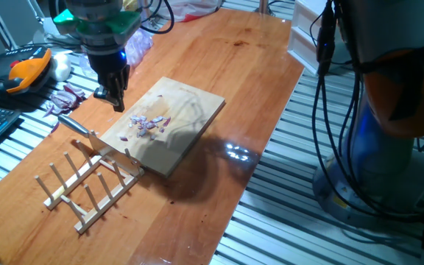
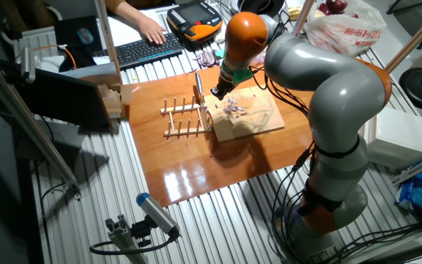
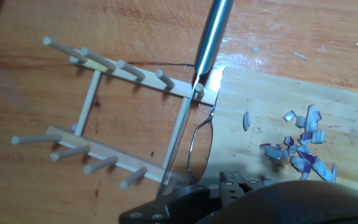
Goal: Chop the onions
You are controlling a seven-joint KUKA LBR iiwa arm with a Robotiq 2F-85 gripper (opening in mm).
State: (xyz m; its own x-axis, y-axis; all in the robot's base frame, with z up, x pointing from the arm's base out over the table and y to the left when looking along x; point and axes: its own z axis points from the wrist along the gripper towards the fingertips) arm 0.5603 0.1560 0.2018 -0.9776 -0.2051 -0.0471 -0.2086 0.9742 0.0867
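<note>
We find the onions (image 1: 149,124) already in small bits — a loose pile mid-board (image 1: 190,129), at 3 o'clock from the rack (image 1: 87,188). The knife (image 3: 211,37) rests in the rack. The hand (image 1: 114,97) hovers at the board's 10 o'clock, clenched. Chopping looks essentially done.

The desk (image 1: 219,81) is glossy orange-brown wood, and beside it runs silver ribbed metal. The cutting board (image 1: 190,121) is pale tan with faint grain. On it the onions (image 1: 149,124) are purple and white bits. Left of the board, the peel scraps (image 1: 63,99) are darker purple. The peg rack (image 1: 87,184) is light, unpainted wood. The knife (image 3: 209,37) is shiny steel. The hand (image 1: 113,92) is black under a green collar; the arm (image 2: 328,95) is grey with orange bands.
</note>
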